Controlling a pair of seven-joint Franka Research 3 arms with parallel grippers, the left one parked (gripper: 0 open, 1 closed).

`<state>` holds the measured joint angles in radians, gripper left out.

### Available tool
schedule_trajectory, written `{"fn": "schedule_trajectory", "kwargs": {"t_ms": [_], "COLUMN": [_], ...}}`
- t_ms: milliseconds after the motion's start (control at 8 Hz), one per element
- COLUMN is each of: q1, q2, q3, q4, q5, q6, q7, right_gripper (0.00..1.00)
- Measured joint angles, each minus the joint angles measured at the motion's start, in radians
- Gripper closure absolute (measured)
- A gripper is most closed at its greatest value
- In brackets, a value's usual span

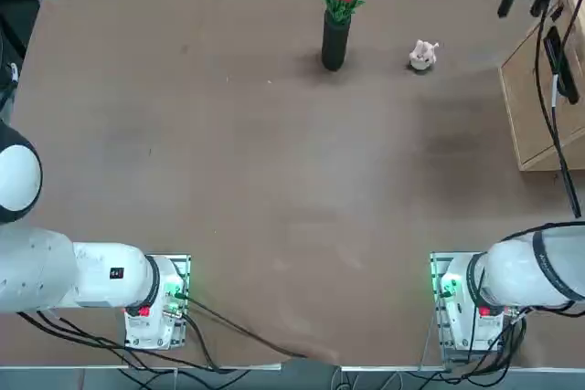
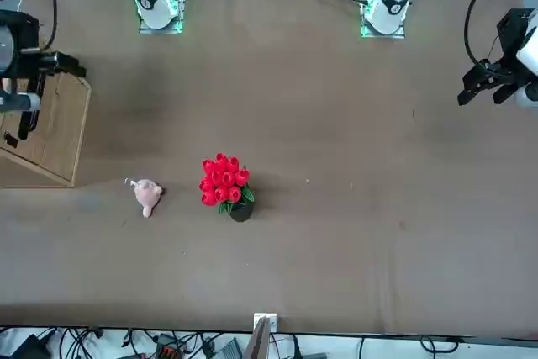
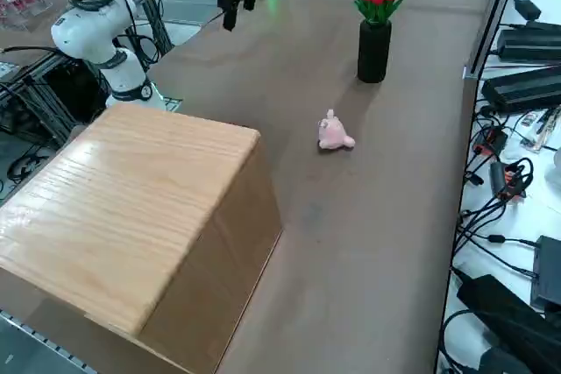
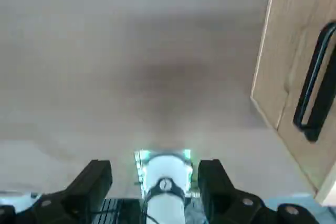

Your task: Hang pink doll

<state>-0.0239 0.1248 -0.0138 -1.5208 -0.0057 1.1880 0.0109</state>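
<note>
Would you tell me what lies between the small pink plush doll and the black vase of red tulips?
Only bare brown tabletop separates pink doll and vase, seen from overhead.

Wooden box (image 1: 547, 98) cut by edge; doll (image 1: 422, 55) face perhaps unreadable.

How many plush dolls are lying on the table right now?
1. The pink doll lies on the table's far side, between the black vase and wooden box.
</note>
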Motion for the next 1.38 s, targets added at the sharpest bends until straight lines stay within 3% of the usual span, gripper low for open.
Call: {"fn": "schedule_trajectory", "kwargs": {"t_ms": [250,500,750,1000,1375], "q1": [-0.035,-0.069,-0.073,-0.061,0.009], "q2": [0.053,0.095,0.118,0.144,0.253], "q3": [-0.004,-0.004,-0.004,0.006,0.018], "q4": [-0.004,-0.021,-0.079,-0.131,-0.146], "q5": [0.0,0.002,0.063,0.129,0.155], "q6": [-0.013,0.049,0.194,0.383,0.666], "q7": [0.085,0.222,0.449,0.781,1.246], "right_gripper": [0.0,0.0,0.0,0.0,0.0]}}
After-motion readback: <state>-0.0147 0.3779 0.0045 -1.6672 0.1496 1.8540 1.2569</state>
